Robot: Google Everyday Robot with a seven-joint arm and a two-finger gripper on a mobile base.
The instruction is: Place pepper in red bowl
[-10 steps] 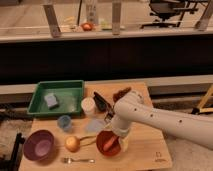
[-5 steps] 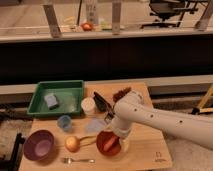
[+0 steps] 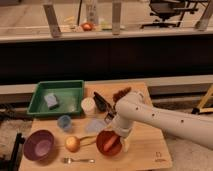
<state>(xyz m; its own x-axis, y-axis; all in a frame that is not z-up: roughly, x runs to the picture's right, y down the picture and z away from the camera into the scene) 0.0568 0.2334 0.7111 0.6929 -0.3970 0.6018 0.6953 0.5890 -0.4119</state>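
The red bowl [image 3: 104, 147] stands on the wooden table near its front edge, right of centre. An elongated orange-red pepper [image 3: 111, 143] lies tilted inside the bowl, under the end of my arm. My gripper [image 3: 119, 134] reaches down from the right over the bowl's far right rim, above the pepper. The white wrist hides most of the gripper, and I cannot tell whether it touches the pepper.
A purple bowl [image 3: 39, 145], a yellowish ball [image 3: 73, 144] and a fork [image 3: 77, 160] lie left of the red bowl. Behind are a small blue cup [image 3: 64, 122], a green tray [image 3: 37, 106] holding a grey sponge [image 3: 51, 101], a white cup [image 3: 88, 106] and a dark packet [image 3: 101, 102].
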